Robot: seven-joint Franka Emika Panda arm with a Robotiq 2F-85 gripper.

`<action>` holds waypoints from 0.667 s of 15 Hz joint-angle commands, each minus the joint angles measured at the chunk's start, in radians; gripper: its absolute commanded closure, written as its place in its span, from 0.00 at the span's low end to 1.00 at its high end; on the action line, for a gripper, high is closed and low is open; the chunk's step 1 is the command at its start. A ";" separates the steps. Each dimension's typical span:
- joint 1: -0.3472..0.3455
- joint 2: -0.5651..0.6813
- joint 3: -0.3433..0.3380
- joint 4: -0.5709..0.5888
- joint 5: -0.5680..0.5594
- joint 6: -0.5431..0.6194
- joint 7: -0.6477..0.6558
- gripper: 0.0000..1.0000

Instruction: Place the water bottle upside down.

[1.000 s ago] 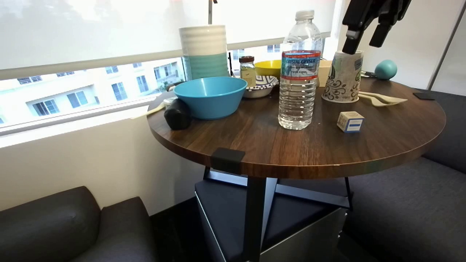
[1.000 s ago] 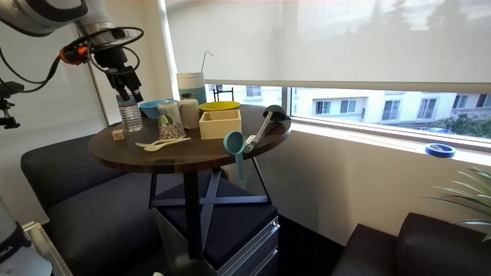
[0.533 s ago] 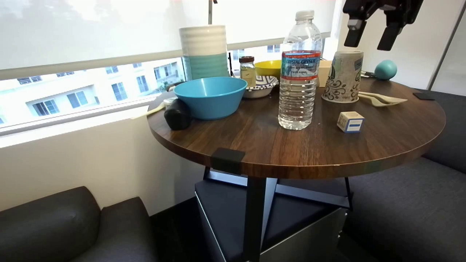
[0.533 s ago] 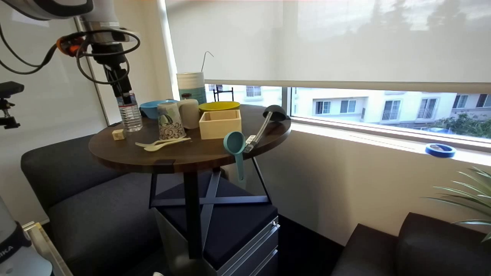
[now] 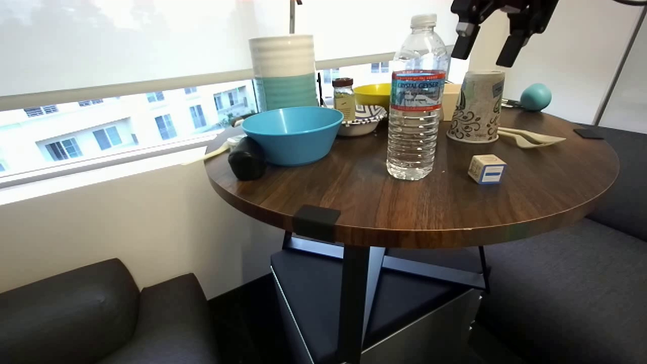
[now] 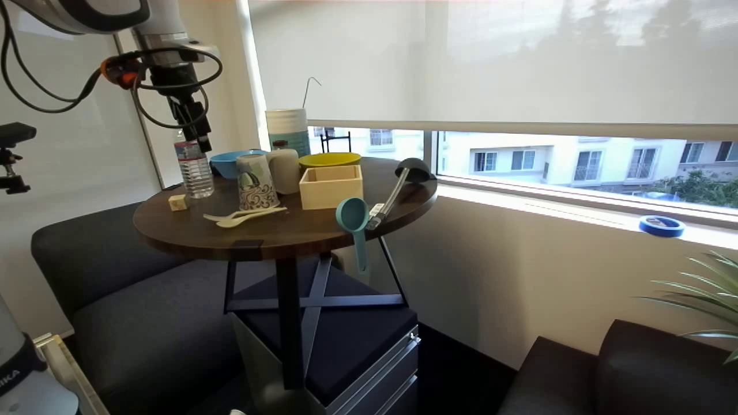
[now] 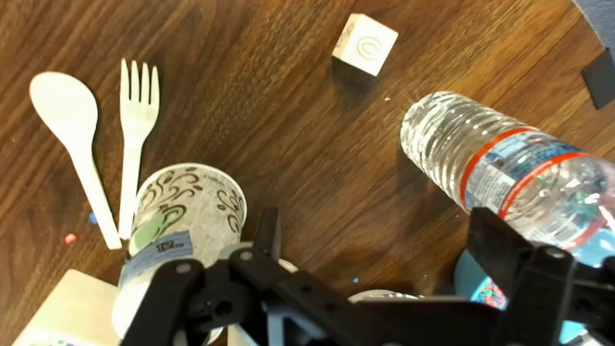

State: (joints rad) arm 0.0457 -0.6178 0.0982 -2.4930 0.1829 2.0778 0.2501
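Currently, we see the Robotiq gripper (image 5: 482, 58) spread wide and empty, near but clear of the upper half of the Crystal Geyser water bottle (image 5: 414, 124), which stands upright on the round table (image 5: 356, 194).

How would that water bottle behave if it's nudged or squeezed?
The bottle would probably tip if nudged up high, standing tall and narrow. Its clear plastic looks thin, so squeezing may dent it; the ribbed sides might aid grip.
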 commanded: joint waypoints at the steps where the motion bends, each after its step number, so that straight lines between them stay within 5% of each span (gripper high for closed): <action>1: 0.017 -0.030 -0.011 0.000 -0.022 0.043 -0.107 0.00; 10: 0.121 -0.083 -0.027 -0.010 0.006 0.168 -0.341 0.00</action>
State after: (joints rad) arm 0.1153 -0.6799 0.0782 -2.4902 0.1812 2.2059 -0.0291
